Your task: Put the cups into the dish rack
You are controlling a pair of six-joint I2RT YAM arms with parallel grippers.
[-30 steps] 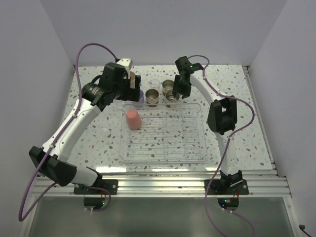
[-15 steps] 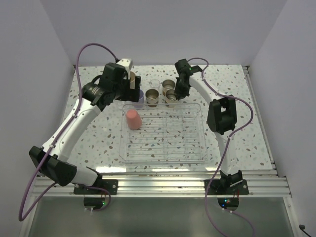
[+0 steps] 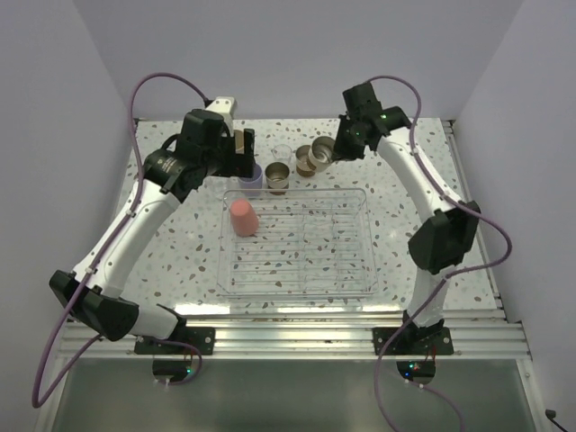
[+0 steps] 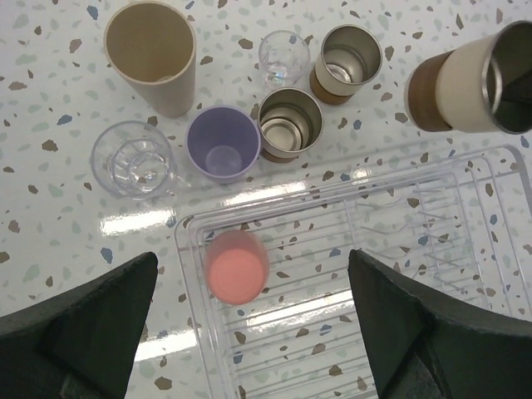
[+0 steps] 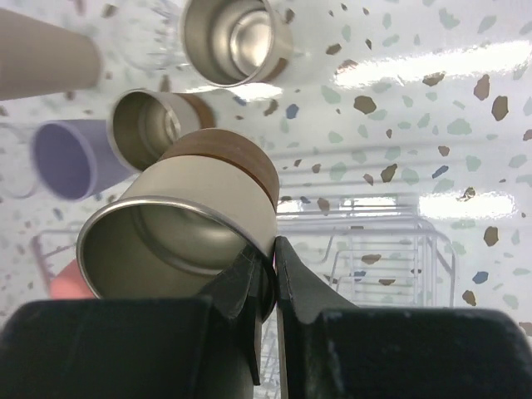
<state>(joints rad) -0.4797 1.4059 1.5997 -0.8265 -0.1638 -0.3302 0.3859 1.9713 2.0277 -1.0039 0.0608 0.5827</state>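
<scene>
Step in hand: transfer of one steel cup [image 5: 187,233] to the dish rack [image 3: 306,256]. My right pincer [image 5: 275,253] is clamped on the wall of this cup at the rim, one finger inside the mouth and one outside. It holds the cup tilted, apparently clear of the table [image 4: 50,208], beyond the far wall of the rack and beside the group of waiting cups. My left pincer [image 4: 251,256] hangs with its jaws wide apart and grips nothing. It is above the far left corner of the rack, where a coral cup [image 4: 237,268] stands, apparently mouth down. Six cups stand on the table just beyond the rack: a beige cup [image 4: 154,54], a lavender cup [image 4: 223,143], two clear cups [image 4: 133,158] and two more steel cups [image 4: 289,125]. I judge the task to be at an early stage. The next move calls for raising the held cup and bringing its base to my open left pincer for a handover. The thin rim grip may let the cup swivel. Limits of view: from above, my left pincer covers most of the beige cup and the clear cups are faint. The right wrist view shows only a blurred part of the rack. The left wrist view cuts off the near part of the rack.
</scene>
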